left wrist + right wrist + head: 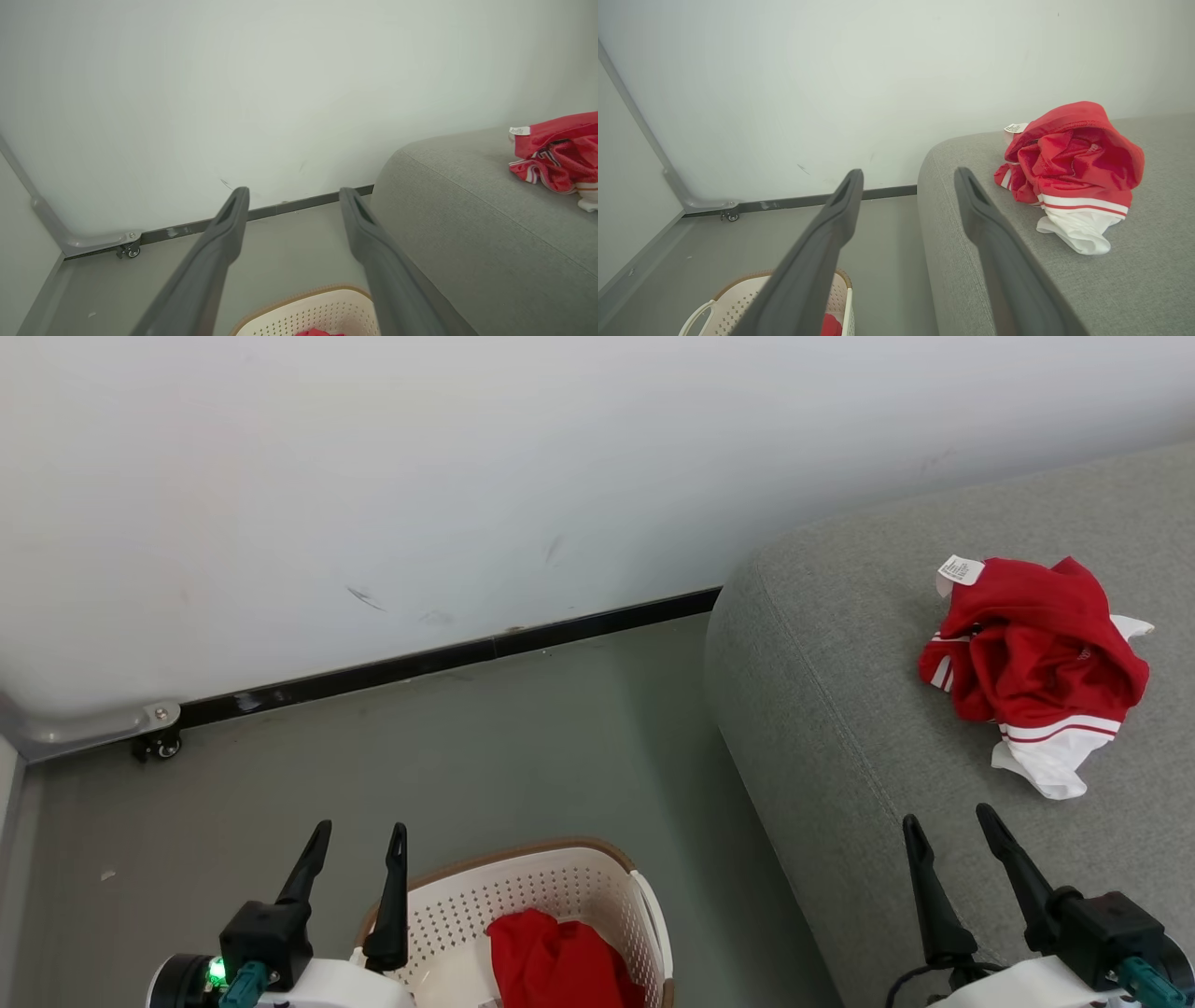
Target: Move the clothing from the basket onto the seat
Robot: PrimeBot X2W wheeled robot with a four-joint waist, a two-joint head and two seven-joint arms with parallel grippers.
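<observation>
One piece of the clothing, a crumpled red garment with white striped trim and a white tag [1032,667] [558,156] [1069,172], lies on the grey seat [840,709] [467,224] [1148,261]. A plain red garment [555,959] [830,325] sits inside the cream perforated basket [532,891] [308,312] [733,298] on the floor, left of the seat. My left gripper [361,835] [293,193] hangs open above the basket's left rim, holding nothing. Over the seat's front part, my right gripper [948,821] [908,175] is open and holds nothing, below the striped garment in the head view.
A white wall [467,476] with a black baseboard [448,658] runs behind. A small caster on a metal bracket [157,742] sits at the wall's foot on the left. Grey floor [420,765] lies between wall, basket and seat.
</observation>
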